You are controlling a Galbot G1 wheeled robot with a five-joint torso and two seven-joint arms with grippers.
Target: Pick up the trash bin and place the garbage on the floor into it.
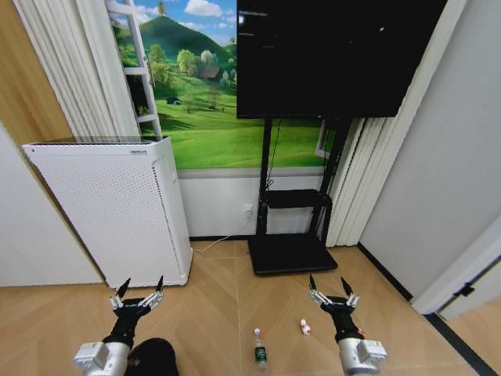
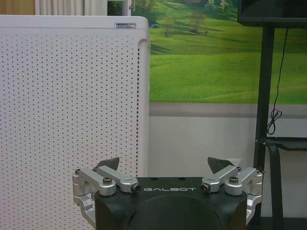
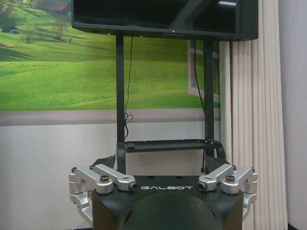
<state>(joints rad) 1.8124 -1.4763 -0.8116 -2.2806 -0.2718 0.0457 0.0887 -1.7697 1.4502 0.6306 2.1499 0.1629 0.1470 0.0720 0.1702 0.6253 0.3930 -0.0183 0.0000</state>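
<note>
The trash bin [image 1: 154, 357], black and round, shows at the bottom edge of the head view, partly covered by my left arm. My left gripper [image 1: 139, 288] [image 2: 165, 165] is held open just above and beyond it, pointing at the wall, with nothing between its fingers. A clear plastic bottle [image 1: 260, 348] with a green label and white cap lies on the wood floor between my arms. A small red-and-white piece [image 1: 304, 327] lies just left of my right gripper [image 1: 333, 286] [image 3: 159, 163], which is also open, raised and holding nothing.
A tall white perforated air purifier [image 1: 117, 211] [image 2: 72, 105] stands ahead on the left. A black TV stand [image 1: 290, 252] with a shelf [image 3: 168, 144] and a large screen [image 1: 337, 55] stands against the wall ahead. Curtains [image 3: 249, 120] and a grey wall [image 1: 446, 172] close in the right.
</note>
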